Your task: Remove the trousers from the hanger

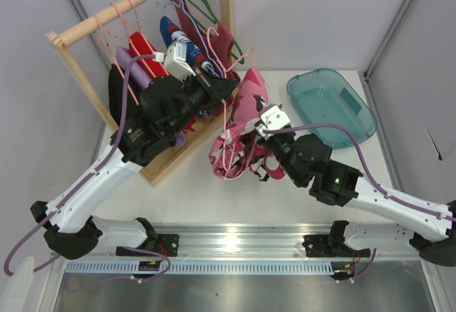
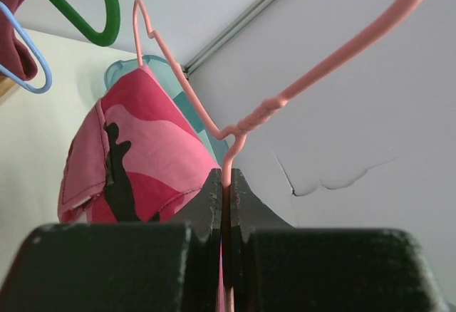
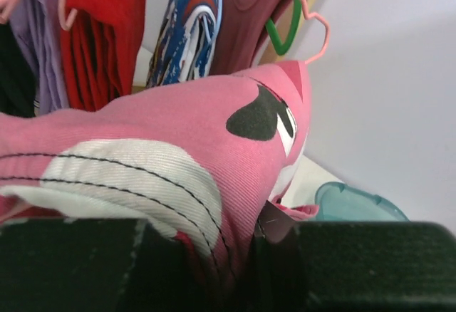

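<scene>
The left gripper [image 2: 226,184] is pinching the thin pale-pink wire hanger [image 2: 285,98] between closed fingers. The bright pink patchy cloth trousers [image 1: 246,109] are hanging on it beside the wooden rack [image 1: 71,35], and the right gripper [image 1: 262,132] is pinching their fabric.

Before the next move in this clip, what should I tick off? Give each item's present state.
1. Left claw clamped on the hanger wire: ok.
2. Right claw pinching the trousers cloth: ok.
3. Hanger lifted off the rack rail: ok.
4. Trousers free of the hanger: not ok, they hang draped on it.
5. Cloth unsnagged at the hanger's shoulder notches: cannot tell.
</scene>
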{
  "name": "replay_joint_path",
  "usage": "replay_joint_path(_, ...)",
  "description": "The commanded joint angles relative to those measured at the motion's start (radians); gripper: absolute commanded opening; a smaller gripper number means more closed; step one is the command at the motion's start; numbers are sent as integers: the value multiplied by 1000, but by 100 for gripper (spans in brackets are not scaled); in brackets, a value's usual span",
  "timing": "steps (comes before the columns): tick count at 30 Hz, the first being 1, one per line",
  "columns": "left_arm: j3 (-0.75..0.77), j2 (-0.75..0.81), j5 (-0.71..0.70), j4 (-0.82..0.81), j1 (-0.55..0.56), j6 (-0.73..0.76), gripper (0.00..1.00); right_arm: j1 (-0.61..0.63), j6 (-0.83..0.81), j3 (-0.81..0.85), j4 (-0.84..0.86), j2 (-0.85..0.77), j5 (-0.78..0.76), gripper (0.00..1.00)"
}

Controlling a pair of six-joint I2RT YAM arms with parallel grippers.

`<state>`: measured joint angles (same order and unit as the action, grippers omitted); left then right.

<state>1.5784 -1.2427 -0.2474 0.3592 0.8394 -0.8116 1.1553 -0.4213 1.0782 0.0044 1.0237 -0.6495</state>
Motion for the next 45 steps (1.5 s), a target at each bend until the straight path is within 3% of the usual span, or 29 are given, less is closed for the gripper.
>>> replay_joint_path(1, -4, 20, -33, -25, -16, 52, 0, -2, -11, 117, 94, -34, 51, 0)
replay_joint_path(9, -15, 15, -18, -16, -16, 54, 0, -16, -1, 127, 115, -43, 8, 0)
replay_joint_path(12, -17, 22, -1, -17, -16, 51, 0, -35, 41, 150, 54, -48, 72, 0)
replay_joint_path(15, -11, 31, 13, -38, -16, 43, 0, -66, 84, 152, -38, -45, 177, 14)
replay_joint_path(17, 5, 37, 25, -58, -17, 43, 0, -75, 127, 140, -76, -39, 203, 32)
replay_joint_path(23, 86, 8, 74, -57, -16, 54, 0, -120, 205, 49, -40, -22, 189, 44)
replay_joint_path(28, 104, 3, 103, -52, -16, 52, 0, -150, 210, 46, -47, 10, 224, 26)
replay_joint_path(30, 106, 11, 96, -49, -16, 55, 0, -157, 217, 54, -67, 16, 252, 36)
replay_joint_path(32, 107, 17, 86, -51, -16, 58, 0, -158, 222, 46, -72, 10, 296, 62)
replay_joint_path(34, 112, 19, 85, -51, -16, 60, 0, -161, 225, 28, -67, -2, 318, 77)
replay_joint_path(37, 130, 9, 92, -42, -16, 63, 0, -163, 231, 9, -54, -23, 338, 90)
replay_joint_path(39, 137, 5, 97, -43, -16, 58, 0, -169, 236, -6, -28, -33, 334, 89)
replay_joint_path(42, 138, 0, 108, -51, -16, 52, 0, -193, 242, -17, -1, -39, 329, 74)
replay_joint_path(45, 138, -3, 109, -48, -16, 52, 0, -206, 240, 5, 0, -21, 369, 69)
